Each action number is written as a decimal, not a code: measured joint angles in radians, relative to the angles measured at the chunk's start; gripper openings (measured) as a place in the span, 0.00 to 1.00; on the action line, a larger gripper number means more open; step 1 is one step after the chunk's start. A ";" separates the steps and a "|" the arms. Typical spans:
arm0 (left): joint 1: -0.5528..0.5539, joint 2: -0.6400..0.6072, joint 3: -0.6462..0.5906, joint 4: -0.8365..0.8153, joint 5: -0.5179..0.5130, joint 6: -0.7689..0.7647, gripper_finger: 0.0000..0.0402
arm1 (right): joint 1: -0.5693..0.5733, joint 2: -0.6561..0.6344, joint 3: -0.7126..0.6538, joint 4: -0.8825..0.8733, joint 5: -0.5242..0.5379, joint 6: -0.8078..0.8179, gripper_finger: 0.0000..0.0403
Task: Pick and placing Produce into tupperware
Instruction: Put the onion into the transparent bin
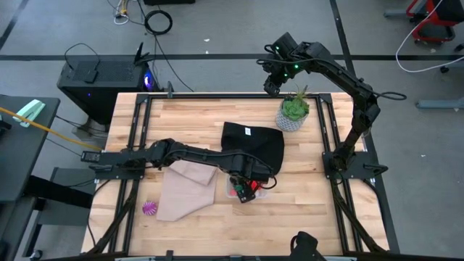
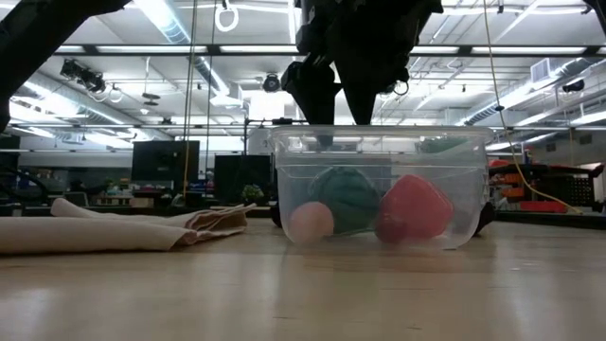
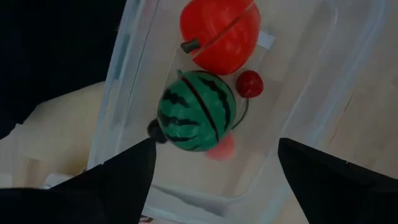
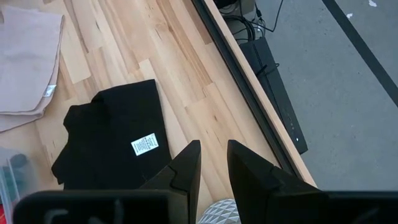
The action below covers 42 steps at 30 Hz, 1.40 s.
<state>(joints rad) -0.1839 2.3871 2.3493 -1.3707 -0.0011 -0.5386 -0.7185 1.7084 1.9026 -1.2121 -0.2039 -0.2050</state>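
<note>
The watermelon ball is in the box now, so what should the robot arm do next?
Probably lift the left gripper straight up out of the clear container. Its fingers stand open with nothing between them, and the striped watermelon ball lies loose inside beside the red piece. The purple ribbed ball sits on the table by the beige cloth, so that seems next.

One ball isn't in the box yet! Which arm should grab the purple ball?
Left, probably. The left gripper is open over the tupperware, on the purple ball's side of the table. The right gripper is far back by the plant.
</note>
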 joint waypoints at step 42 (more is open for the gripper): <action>0.063 -0.305 0.007 -0.200 0.021 0.339 0.01 | -0.001 0.000 0.000 0.016 0.000 0.003 0.22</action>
<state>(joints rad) -0.1214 2.0816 2.3562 -1.5703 0.0196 -0.1999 -0.7193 1.7084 1.9026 -1.1957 -0.2039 -0.2016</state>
